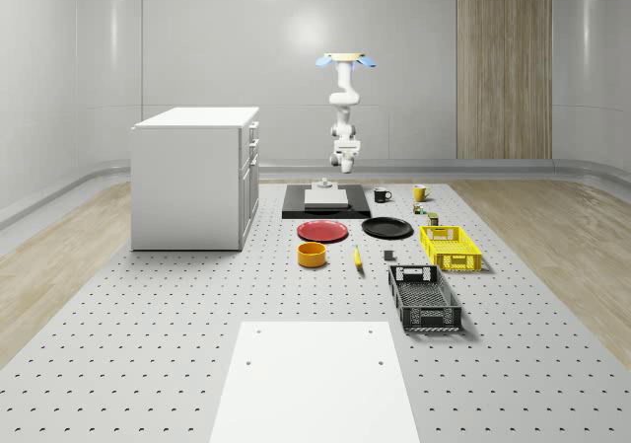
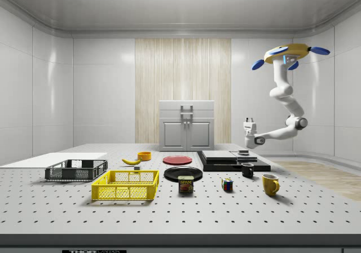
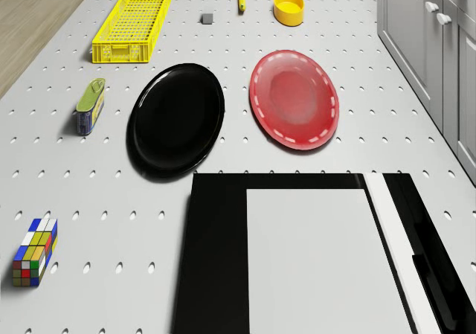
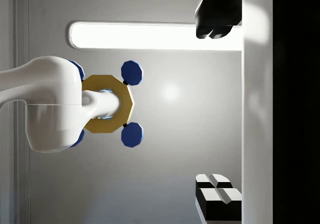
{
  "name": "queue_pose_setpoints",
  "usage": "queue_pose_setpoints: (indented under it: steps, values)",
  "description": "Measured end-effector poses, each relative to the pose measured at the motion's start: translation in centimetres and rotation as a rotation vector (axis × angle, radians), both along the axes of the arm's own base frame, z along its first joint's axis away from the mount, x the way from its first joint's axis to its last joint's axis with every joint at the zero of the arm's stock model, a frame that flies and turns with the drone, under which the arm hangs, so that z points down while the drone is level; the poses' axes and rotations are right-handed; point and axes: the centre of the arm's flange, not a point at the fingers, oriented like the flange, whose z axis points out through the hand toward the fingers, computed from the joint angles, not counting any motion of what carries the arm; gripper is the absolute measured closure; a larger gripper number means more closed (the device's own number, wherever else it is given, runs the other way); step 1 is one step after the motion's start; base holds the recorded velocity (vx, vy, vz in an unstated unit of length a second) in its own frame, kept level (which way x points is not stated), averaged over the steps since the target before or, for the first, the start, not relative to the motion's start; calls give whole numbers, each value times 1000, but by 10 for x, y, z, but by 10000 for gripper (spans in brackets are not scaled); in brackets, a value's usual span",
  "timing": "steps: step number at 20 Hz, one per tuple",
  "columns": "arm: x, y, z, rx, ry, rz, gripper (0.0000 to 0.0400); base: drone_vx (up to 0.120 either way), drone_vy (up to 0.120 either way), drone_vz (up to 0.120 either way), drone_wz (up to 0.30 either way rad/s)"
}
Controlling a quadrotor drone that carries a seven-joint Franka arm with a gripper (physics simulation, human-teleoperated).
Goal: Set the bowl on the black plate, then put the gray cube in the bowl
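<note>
Two plates are lying beside the white cabinet (image 1: pixel 195 177): one black plate (image 1: pixel 386 228) and one red plate (image 1: pixel 323 231). Two crates are sitting farther from it, one yellow crate (image 1: pixel 451 247) and one black crate (image 1: pixel 424 298). Two mugs are standing out there, one black mug (image 1: pixel 382 195), one yellow mug (image 1: pixel 419 193). One yellow bowl (image 1: pixel 313 255), one banana (image 1: pixel 357 258), one gray cube (image 1: pixel 388 257), one Spam can (image 2: pixel 185 185) and one Rubik's cube (image 2: pixel 227 185) are completing the count.

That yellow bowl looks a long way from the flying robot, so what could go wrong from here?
Two things, I'd guess. The drone hovers high beyond the table's far end, so its gripper must travel past the red plate to the bowl. A banana lies close beside the bowl and could get knocked. The gray cube is tiny, so gripping it may fail.
</note>
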Motion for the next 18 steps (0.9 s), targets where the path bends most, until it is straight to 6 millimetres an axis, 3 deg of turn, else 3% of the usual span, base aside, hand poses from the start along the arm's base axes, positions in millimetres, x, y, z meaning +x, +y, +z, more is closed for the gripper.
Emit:
queue_pose_setpoints:
  steps: [11, 18]
  values:
    - [-1, 2, 0, -24, -8, -1, 0, 120, -120, 0, 0]
    - [-1, 9, 0, -88, -14, -2, 0, 120, -6, 0, 0]
